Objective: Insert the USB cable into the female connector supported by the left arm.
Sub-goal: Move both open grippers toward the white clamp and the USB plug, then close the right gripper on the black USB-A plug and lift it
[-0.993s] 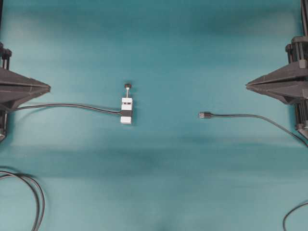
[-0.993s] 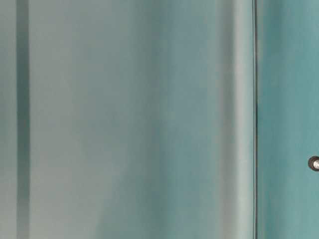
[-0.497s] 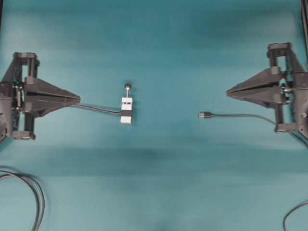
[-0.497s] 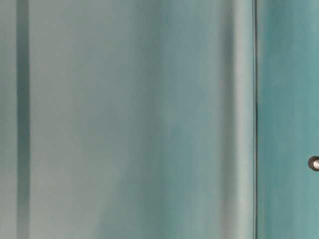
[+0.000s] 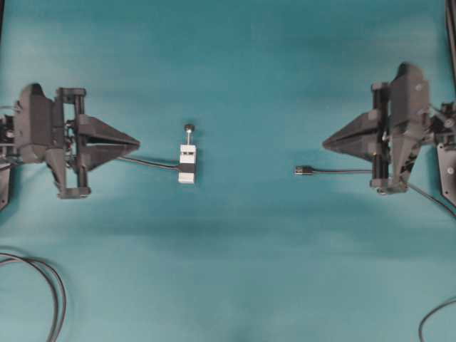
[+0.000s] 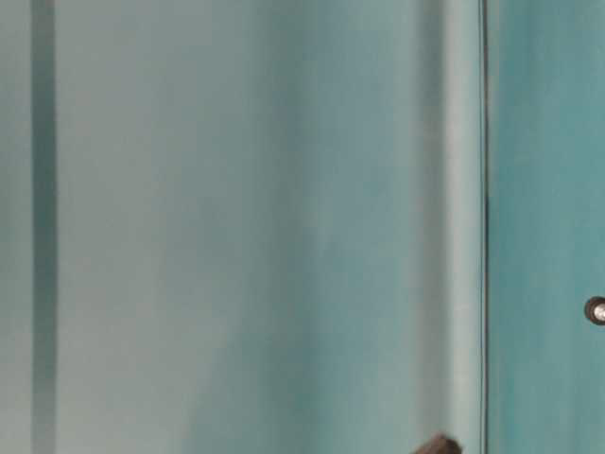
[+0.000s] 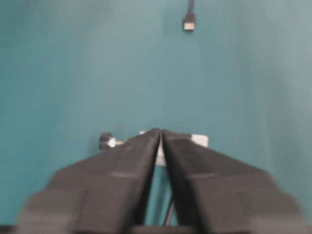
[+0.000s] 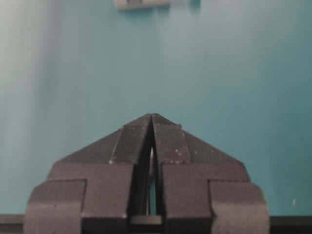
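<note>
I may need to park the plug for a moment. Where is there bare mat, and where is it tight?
Bare mat lies between the white connector block and the plug, across the whole far strip above both grippers, and along the near middle. It is tighter behind the left gripper and right gripper, and the near corners hold looped cables.

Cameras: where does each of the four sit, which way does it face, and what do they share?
Overhead: above, looking straight down on the teal table, with the left gripper, right gripper, white connector and USB plug.
Table-level: low, facing blurred teal surfaces; only a dark tip at the bottom edge.
Left wrist: behind its fingers, looking over the connector toward the plug.
Right wrist: behind its closed fingers, facing the connector.
Shared: overhead and both wrist views show the connector.
</note>
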`<state>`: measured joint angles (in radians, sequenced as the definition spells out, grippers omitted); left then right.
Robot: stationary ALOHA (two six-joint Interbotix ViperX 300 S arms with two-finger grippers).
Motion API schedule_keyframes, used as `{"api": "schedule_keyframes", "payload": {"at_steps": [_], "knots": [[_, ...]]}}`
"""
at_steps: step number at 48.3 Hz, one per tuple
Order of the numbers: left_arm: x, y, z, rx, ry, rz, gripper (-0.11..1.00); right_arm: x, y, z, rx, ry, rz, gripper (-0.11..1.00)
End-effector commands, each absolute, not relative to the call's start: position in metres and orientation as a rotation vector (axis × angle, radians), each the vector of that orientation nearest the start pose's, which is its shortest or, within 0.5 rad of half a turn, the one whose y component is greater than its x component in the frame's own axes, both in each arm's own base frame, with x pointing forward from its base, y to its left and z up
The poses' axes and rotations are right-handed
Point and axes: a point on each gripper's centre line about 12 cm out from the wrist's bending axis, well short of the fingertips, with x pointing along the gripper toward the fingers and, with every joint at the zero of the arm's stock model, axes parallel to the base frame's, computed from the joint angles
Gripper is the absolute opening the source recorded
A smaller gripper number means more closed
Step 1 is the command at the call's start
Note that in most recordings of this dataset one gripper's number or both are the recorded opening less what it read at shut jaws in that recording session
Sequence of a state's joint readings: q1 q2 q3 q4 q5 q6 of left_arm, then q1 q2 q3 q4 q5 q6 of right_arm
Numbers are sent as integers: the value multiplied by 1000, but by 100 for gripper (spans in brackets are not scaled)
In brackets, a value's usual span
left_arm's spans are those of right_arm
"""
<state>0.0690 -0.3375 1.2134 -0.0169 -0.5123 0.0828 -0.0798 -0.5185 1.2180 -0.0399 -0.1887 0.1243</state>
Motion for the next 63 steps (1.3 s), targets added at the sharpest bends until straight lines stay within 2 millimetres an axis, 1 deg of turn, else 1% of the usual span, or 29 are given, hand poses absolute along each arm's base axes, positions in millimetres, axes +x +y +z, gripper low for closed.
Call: {"api": "schedule_keyframes", "payload": {"at_steps": [1, 4, 8, 10, 12, 15, 16, 17, 18, 24, 32, 39, 46, 54, 63], "knots": [[269, 21, 148, 75, 355, 67, 42, 240, -18, 160, 96, 499, -87, 1], [275, 21, 137, 73, 368, 67, 60, 241, -18, 155, 102, 480, -86, 4], [284, 20, 125, 74, 379, 61, 83, 243, -18, 151, 105, 456, -82, 21], [289, 19, 121, 77, 373, 56, 89, 244, -18, 149, 105, 450, -82, 33], [295, 17, 118, 79, 362, 50, 91, 245, -20, 145, 108, 452, -87, 45], [300, 14, 115, 81, 344, 39, 89, 247, -22, 140, 109, 469, -95, 63], [301, 13, 114, 80, 341, 37, 88, 247, -22, 137, 111, 476, -97, 68], [301, 12, 112, 81, 341, 34, 87, 248, -23, 135, 111, 483, -98, 70], [302, 11, 112, 80, 336, 31, 86, 248, -23, 133, 113, 490, -99, 70], [297, 10, 98, 76, 371, 28, 83, 247, -23, 119, 118, 527, -101, 64], [288, 10, 84, 58, 428, 30, 83, 249, -23, 110, 134, 511, -101, 64], [281, 12, 79, 57, 454, 36, 83, 251, -23, 104, 195, 488, -113, 64], [275, 15, 74, 58, 485, 46, 83, 251, -22, 97, 214, 498, -115, 64], [276, 18, 75, 60, 481, 54, 83, 249, -19, 88, 212, 538, -108, 64], [277, 19, 75, 61, 481, 58, 83, 250, -12, 80, 201, 571, -82, 64]]}}
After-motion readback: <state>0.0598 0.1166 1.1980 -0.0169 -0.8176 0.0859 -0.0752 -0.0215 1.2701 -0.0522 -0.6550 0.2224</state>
